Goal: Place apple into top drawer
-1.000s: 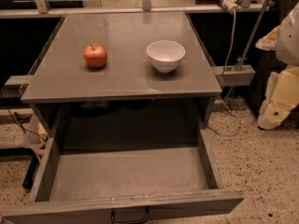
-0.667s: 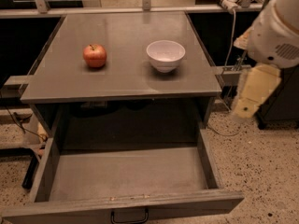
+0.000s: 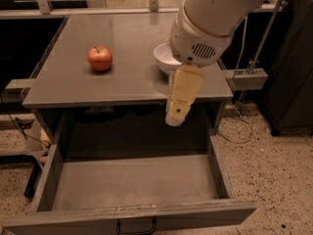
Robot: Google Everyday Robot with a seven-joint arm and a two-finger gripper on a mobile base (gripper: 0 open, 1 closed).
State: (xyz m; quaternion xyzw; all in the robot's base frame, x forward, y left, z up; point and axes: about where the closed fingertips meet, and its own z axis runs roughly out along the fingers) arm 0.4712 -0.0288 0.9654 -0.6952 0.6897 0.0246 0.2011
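The arm [image 3: 215,13] has been swung in from the right edge, and the claw [image 3: 175,117] is now hung before the front edge of the surface [image 3: 122,38]; the white bowl [image 3: 164,60] has been partly hidden.

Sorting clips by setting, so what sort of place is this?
Probably a lab or workshop: plain grey table, speckled hard floor, and a white robot arm whose cream tool hangs before the table's front edge.
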